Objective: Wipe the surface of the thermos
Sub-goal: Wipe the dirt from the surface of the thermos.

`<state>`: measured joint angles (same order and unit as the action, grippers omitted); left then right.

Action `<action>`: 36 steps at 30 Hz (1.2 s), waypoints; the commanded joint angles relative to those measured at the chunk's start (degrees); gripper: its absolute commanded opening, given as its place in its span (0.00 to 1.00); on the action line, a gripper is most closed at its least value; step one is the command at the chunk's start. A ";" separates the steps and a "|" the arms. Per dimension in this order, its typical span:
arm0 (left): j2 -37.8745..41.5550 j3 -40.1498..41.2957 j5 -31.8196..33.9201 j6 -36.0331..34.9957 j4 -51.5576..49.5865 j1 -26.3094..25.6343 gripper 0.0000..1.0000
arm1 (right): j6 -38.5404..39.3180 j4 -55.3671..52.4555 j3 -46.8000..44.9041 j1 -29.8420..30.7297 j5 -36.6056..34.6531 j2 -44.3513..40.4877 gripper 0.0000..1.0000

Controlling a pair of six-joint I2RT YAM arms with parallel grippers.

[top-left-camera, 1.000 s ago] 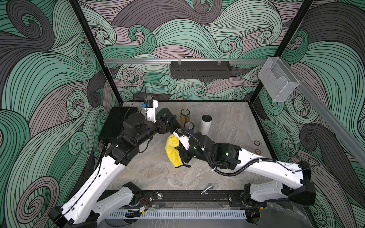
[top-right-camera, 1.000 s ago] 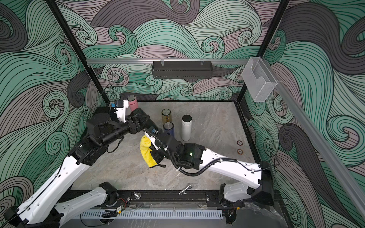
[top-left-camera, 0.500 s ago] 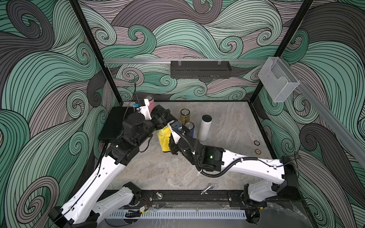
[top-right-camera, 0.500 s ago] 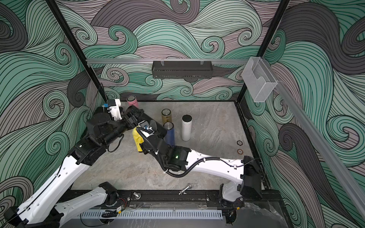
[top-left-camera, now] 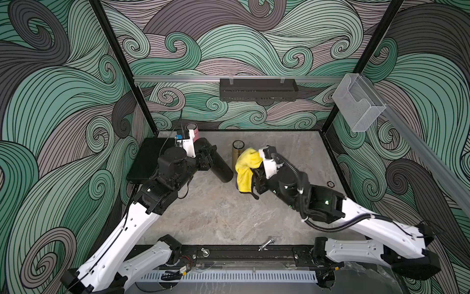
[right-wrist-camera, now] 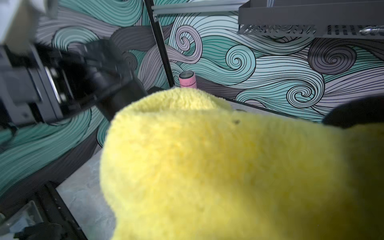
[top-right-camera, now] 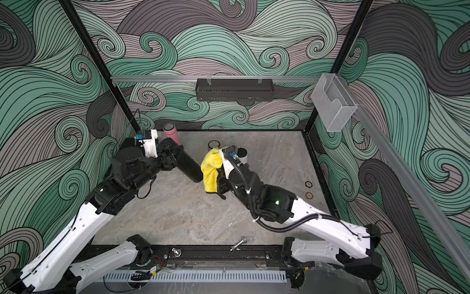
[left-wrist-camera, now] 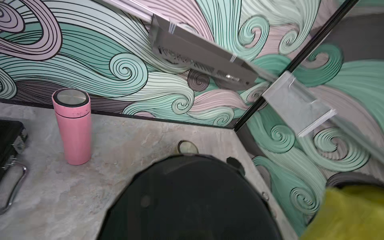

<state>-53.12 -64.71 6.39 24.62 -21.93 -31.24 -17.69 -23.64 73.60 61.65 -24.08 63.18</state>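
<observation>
Left wrist view: black thermos (left-wrist-camera: 187,197) fills much of the frame close to the lens, seen end-on along its body. A yellow cloth (left-wrist-camera: 349,212) shows just past its edge.

Both top views: the thermos sits left of centre over the counter (top-left-camera: 216,219). It is tilted, not standing. Its upper end is in the left end effector (top-left-camera: 207,157), and its free end points toward the middle of the counter.
- Left end effector: jaws clamped on the upper end of the thermos.
- Right end effector (top-left-camera: 255,173): closed on the cloth, which drapes over it and hides the fingers.
- The cloth hangs just beside the free end of the thermos. In a top view the two look touching, but I cannot tell for certain.

Right wrist view: the cloth covers most of the frame. The thermos and the left end effector are blurred beyond it.

Surroundings:
- A gold flask (top-left-camera: 238,152) stands upright just behind the cloth.
- A white flask (top-right-camera: 243,155) stands beside the right wrist.
- A pink flask (top-right-camera: 171,133) stands upright at the back wall, behind the left end effector.
- A black case (top-left-camera: 146,160) lies at the counter's left edge, under the left arm.
- A bolt (top-left-camera: 265,245) lies at the front edge.
- Two small rings (top-right-camera: 308,189) lie near the right wall.
- A black rack (top-left-camera: 258,89) hangs on the back wall.
- A clear bin (top-left-camera: 357,104) is mounted on the right rail.
</observation>
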 commanded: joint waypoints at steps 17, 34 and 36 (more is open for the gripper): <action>12.30 28.65 -8.06 -21.31 26.55 -1.04 0.00 | -3.08 -29.25 44.81 -17.53 40.76 34.08 0.00; 7.43 28.23 -8.12 -22.95 26.76 -1.71 0.00 | -4.18 -30.01 57.83 -12.86 47.45 49.68 0.00; 7.17 28.15 -7.65 -22.71 26.99 -1.76 0.00 | -4.07 -30.30 58.45 -11.65 47.54 50.97 0.00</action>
<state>-46.06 -34.48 -0.71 2.50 0.03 -32.47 -21.61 -53.80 130.54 49.04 21.78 112.88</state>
